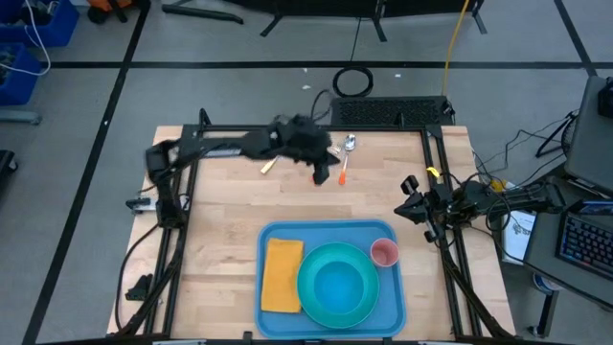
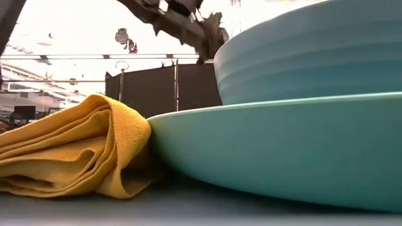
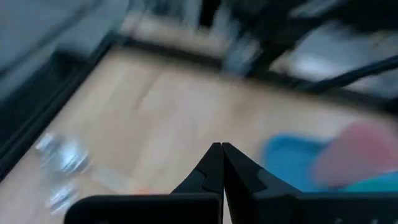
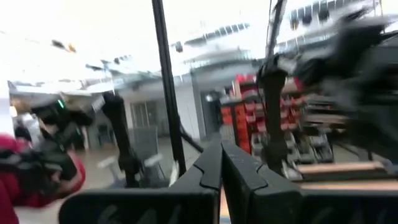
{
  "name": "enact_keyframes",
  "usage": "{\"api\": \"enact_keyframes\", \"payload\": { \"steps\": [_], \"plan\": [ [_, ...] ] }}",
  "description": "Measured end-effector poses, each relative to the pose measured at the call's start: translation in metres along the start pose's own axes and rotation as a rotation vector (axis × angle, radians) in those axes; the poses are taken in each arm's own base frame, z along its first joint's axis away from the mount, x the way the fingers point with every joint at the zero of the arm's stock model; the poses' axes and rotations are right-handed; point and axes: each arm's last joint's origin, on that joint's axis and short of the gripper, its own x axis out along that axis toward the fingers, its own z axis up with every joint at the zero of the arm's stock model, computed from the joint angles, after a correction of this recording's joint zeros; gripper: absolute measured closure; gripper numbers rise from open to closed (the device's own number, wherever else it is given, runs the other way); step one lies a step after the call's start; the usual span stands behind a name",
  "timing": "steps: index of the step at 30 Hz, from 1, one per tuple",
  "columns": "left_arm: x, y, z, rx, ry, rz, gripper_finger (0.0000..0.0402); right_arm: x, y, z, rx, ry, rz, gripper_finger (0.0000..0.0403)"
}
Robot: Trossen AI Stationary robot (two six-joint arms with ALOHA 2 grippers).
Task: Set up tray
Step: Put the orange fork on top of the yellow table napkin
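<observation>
While both arms hang above the wood, the blue tray (image 1: 330, 292) sits at the near edge of the table (image 1: 225, 206), already loaded.

On the tray lie a folded yellow napkin (image 1: 283, 275), a turquoise plate (image 1: 337, 284) just beside it, and a pink cup (image 1: 384, 253) near the plate's far right. The left gripper (image 1: 321, 172) hovers clenched and empty over the far side, close to what looks like cutlery (image 1: 346, 158), though blur hides detail. The right gripper (image 1: 404, 209), also clenched on nothing, moves near the table's right edge.
</observation>
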Motion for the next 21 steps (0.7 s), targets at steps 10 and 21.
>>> {"api": "enact_keyframes", "payload": {
  "steps": [10,21],
  "plan": [
    [-0.053,-0.020,-0.068,-0.075,-0.204,0.094,0.0401,-0.004,0.004,0.030,0.062,-0.330,-0.032,0.0403],
    [-0.056,-0.031,-0.119,-0.076,-0.170,0.076,0.0400,-0.009,0.000,0.040,0.153,-0.487,-0.192,0.0403]
  ]
}}
